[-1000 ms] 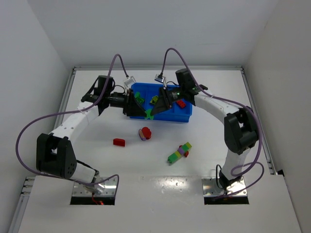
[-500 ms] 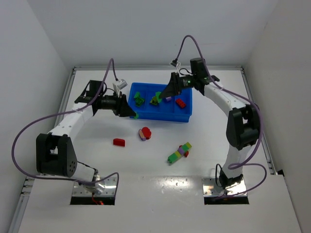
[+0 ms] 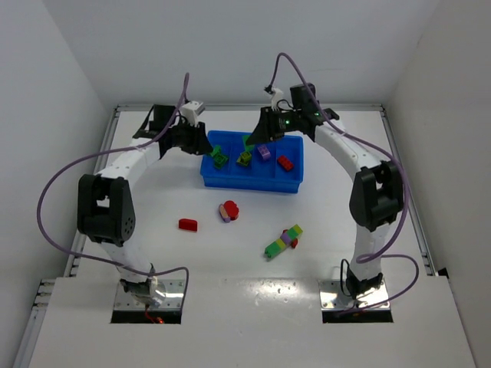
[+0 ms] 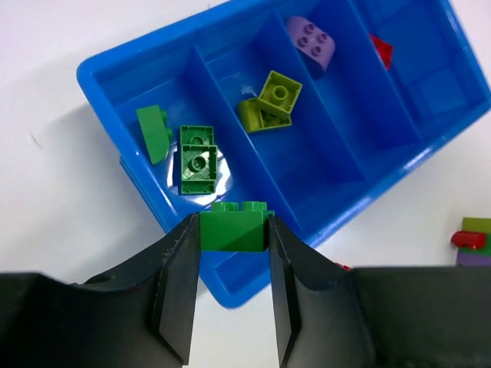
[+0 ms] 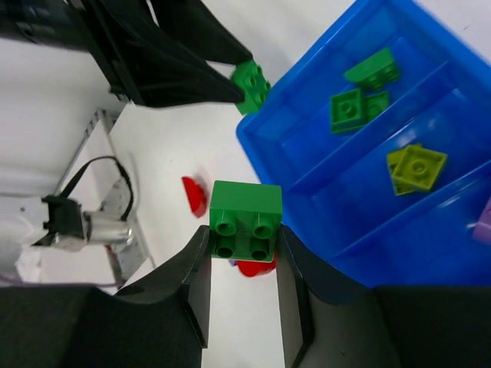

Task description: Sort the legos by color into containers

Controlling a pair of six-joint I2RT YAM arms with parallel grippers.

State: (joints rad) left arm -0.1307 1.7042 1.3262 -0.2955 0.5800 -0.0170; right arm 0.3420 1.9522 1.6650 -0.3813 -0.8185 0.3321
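My left gripper is shut on a green brick and holds it over the left end of the blue tray, by the leftmost compartment. In the top view it is at the tray's left end. My right gripper is shut on a second green brick, above the tray. In the top view it hangs over the tray. The compartments hold green bricks, yellow-green bricks, a purple brick and a red one.
On the table in front of the tray lie a red brick, a red and purple piece and a multicolour stack. The two grippers are close together at the tray's left half. White walls enclose the table.
The grippers parted, each with a green brick. The left moved left, down and farther back to the tray's left end. The right moved farther back, over the tray.
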